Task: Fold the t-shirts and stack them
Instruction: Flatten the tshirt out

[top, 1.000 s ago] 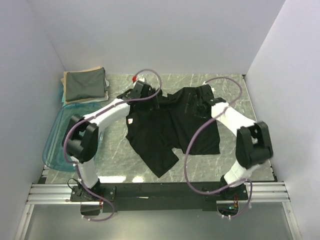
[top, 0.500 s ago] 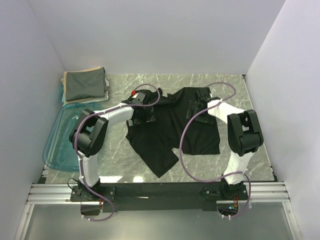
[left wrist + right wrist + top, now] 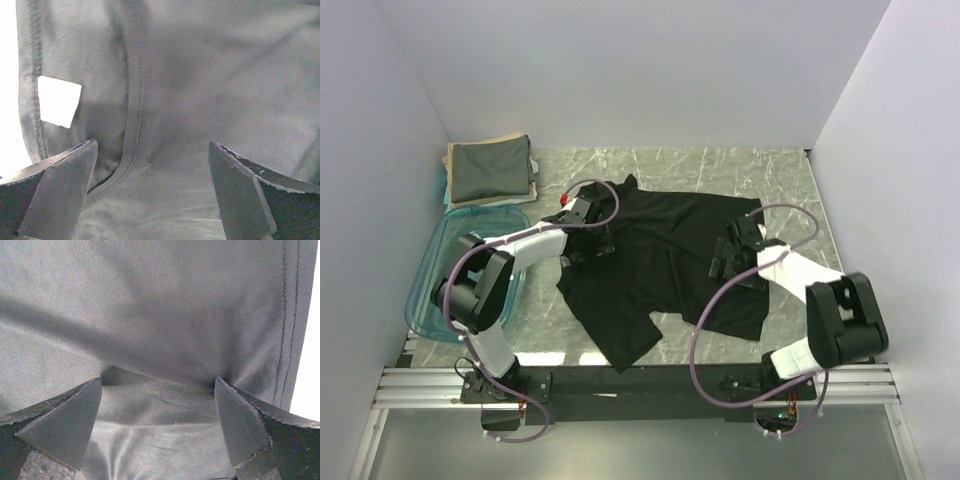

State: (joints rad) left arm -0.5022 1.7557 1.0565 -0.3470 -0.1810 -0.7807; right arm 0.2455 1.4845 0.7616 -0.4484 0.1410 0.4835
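From above, a limp black t-shirt [image 3: 660, 250] sprawls rumpled on the table [image 3: 775, 170], folded shirts [image 3: 490, 172] stacked far left, the left gripper [image 3: 592, 240] and right gripper [image 3: 728, 262] low over it. The left wrist view shows wide, empty jaws over a stitched seam [image 3: 135, 100], likely the firmest pinch. The right wrist view shows wide, empty jaws straddling a raised fold [image 3: 156, 382]; light cloth probably sags.

I see my right gripper [image 3: 157, 386] spread wide over the dark t-shirt [image 3: 150, 305], fine-knit cloth filling the view, a fold bunched between both fingers [image 3: 60, 425], double-stitched hem [image 3: 290, 315] down the right edge
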